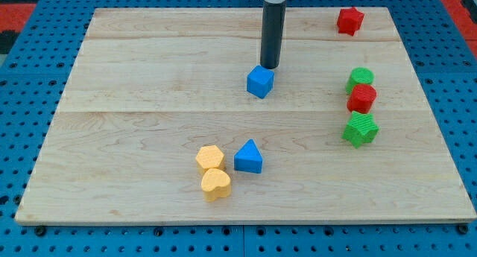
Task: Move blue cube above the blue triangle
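Wooden surface [134,78] of pale planks, set on a blue pegboard [30,33] that borders it on all sides.

Left to right: the left third of the surface carries no blocks. Near the front, just left of centre, we see two yellow blocks touching, a yellow hexagonal block [210,158] and, nearer, a yellow heart-shaped block [215,184]. The blue triangle [249,157] sits just beside them on the right, apex pointing far.

Farther back at centre lies the blue cube [259,81], turned so one corner faces near; it has no long axis. Open wood separates it from the triangle.

Our tool is a plain rod with nothing to open or close; our tip [269,66] stands at the cube's far right edge, touching or nearly so.

At right, a red block [349,20] sits near the far edge. Below it, a green cylinder [360,79], a second red block [362,97] and a green ridged block [360,129] form a close column.
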Robot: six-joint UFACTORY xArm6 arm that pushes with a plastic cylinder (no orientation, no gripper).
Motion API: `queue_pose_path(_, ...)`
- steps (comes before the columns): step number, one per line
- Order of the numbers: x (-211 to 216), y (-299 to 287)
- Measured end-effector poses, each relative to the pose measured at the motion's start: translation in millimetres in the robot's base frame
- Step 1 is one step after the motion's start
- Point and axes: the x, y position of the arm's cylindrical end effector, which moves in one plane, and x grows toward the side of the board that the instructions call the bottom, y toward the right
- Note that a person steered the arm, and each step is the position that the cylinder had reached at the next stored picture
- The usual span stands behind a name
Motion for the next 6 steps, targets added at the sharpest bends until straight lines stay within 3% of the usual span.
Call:
queue_pose_path(4,29.6,-22.2)
queue_pose_path(6,94.0,-32.7)
